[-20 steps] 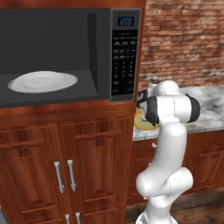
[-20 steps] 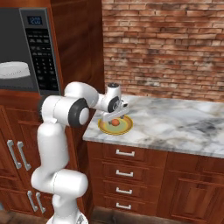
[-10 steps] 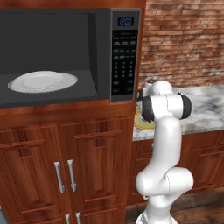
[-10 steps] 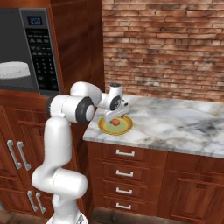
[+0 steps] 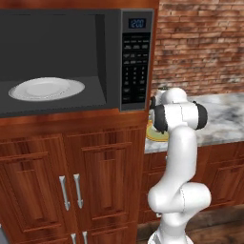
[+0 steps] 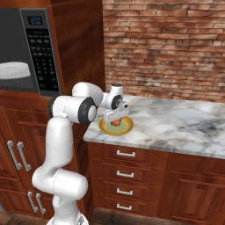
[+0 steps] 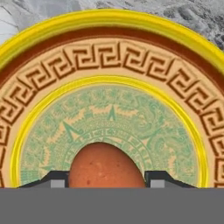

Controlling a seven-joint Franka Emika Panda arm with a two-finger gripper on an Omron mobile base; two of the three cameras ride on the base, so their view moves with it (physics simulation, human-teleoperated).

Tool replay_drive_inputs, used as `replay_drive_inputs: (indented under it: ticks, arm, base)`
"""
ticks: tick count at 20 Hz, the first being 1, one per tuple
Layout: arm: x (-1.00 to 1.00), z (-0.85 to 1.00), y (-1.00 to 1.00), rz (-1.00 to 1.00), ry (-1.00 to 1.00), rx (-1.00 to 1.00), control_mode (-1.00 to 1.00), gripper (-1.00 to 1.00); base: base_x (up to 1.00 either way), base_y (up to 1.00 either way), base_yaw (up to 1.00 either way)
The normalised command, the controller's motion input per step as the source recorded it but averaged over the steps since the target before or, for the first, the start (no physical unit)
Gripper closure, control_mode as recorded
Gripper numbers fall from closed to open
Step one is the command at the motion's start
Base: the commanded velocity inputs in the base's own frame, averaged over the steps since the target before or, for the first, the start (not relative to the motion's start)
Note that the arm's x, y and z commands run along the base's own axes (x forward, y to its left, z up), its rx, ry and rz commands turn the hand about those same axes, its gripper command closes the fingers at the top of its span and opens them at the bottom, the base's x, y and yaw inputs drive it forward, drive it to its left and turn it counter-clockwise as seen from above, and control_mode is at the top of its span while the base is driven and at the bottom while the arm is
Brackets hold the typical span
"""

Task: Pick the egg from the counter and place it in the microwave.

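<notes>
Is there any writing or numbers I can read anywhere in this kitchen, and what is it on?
"12:00": blue digits on the microwave display.
Keypad labels: too small and blurred to read.
Plate under the egg: a key-pattern border and green ornament, no words.
Nothing else carries text.

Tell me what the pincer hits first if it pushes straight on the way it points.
The pincer is already shut on the egg; straight beyond lies the plate on the counter, which it would likely meet first.

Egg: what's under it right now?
The egg sits on a yellow-rimmed patterned plate on the marbled counter. The plate's centre beneath the egg is covered; the jaws flank the egg.
</notes>
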Motion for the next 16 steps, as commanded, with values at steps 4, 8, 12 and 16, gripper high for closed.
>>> replay_drive_inputs:
  ticks: [4,8,12,16]
  arm:
    - [-0.15,-0.10,-0.02,0.00,0.01,0.00,-1.00,1.00]
    - [-0.41,0.81,-0.08,0.00,0.00,0.02,-1.00,1.00]
    - [-1.00,0.84,-0.20,0.00,-0.04,0.07,-1.00,1.00]
    - [-1.00,0.93,-0.21,0.00,-0.12,0.10,-1.00,1.00]
  base:
    - [0.00,0.00,0.00]
    - [0.00,0.00,0.00]
    - [0.00,0.00,0.00]
    - [0.00,0.00,0.00]
